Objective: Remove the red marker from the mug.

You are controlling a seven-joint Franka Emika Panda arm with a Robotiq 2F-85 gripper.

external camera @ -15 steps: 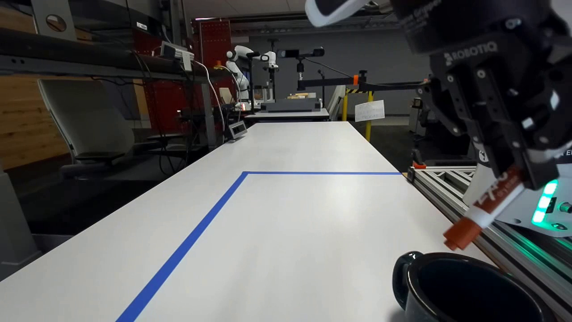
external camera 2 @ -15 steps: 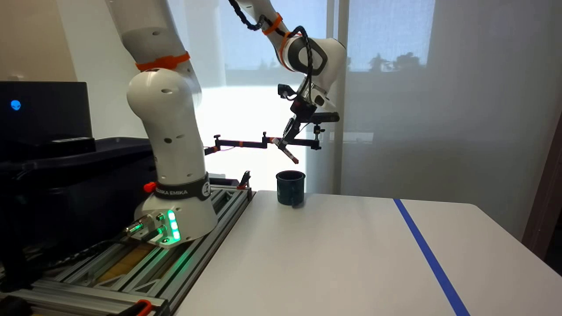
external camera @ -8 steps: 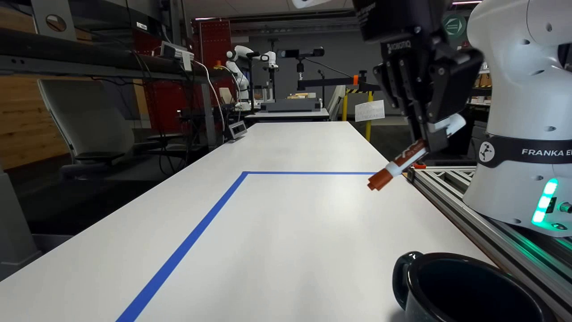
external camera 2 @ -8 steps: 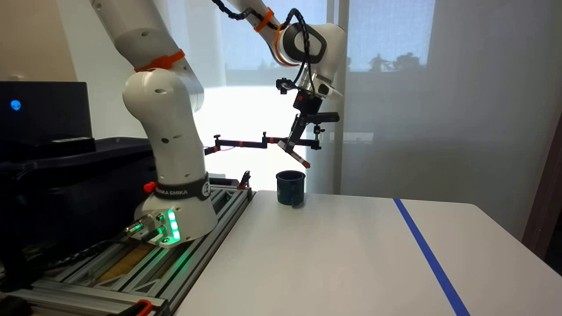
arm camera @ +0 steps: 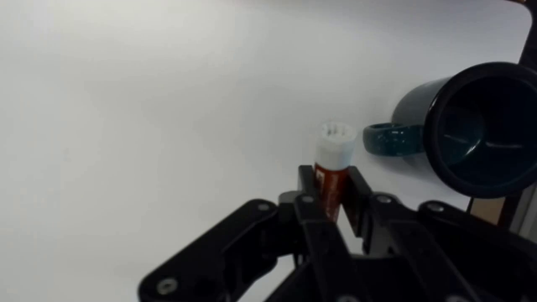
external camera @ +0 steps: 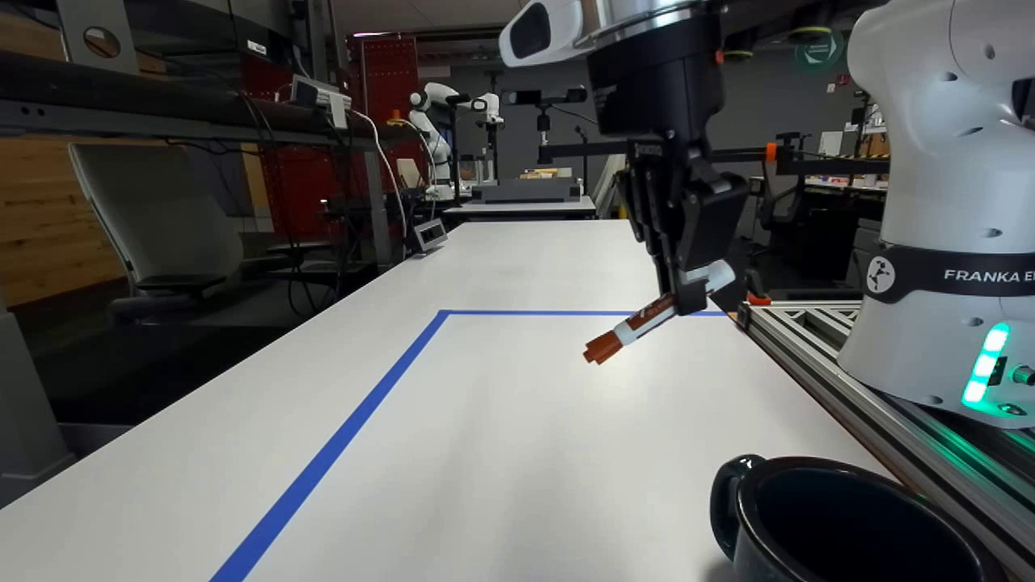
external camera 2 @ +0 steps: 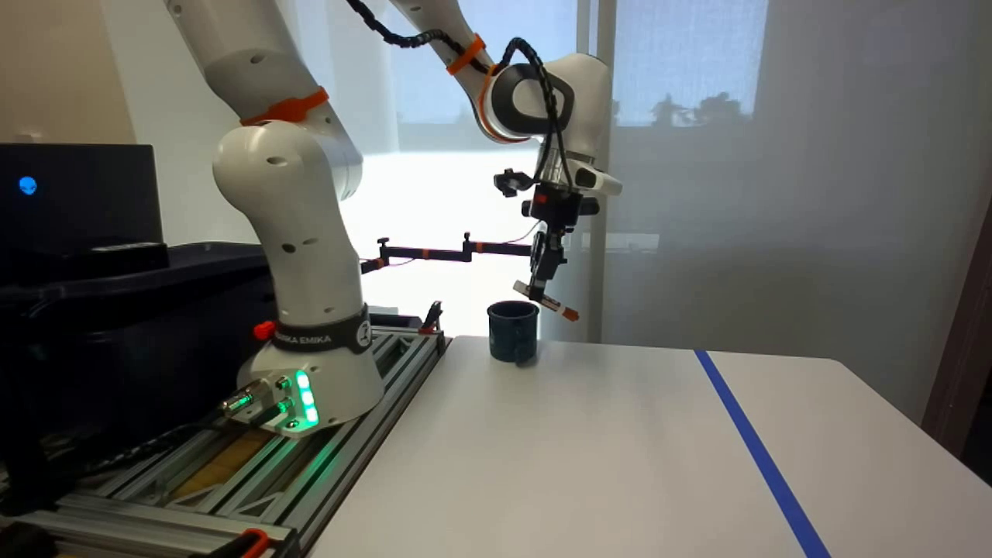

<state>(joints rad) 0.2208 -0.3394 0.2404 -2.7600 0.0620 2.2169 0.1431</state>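
Note:
My gripper (external camera: 678,301) is shut on the red marker (external camera: 639,325), which is tilted with its red-orange cap end lower. In the wrist view the marker's white end (arm camera: 334,144) sticks out between the two fingertips (arm camera: 329,174). In an exterior view the gripper (external camera 2: 537,294) holds the marker (external camera 2: 559,308) in the air, above and beside the mug (external camera 2: 513,337). The dark glossy mug stands upright on the table and also shows in an exterior view (external camera: 764,546) and the wrist view (arm camera: 421,100). Its visible inside looks empty. Its handle (arm camera: 392,140) points toward the marker's side.
The white table (external camera 2: 620,442) carries a blue tape line (external camera 2: 763,465), also seen in an exterior view (external camera: 348,440). A metal rail frame (external camera 2: 403,403) with the robot base runs along the table edge near the mug. A small grey device (external camera: 430,235) stands at the table's far edge.
My gripper, still holding the marker, has moved sideways away from over the mug and lower toward the table. The gripper has turned more upright and the marker lies flatter. The mug has not moved.

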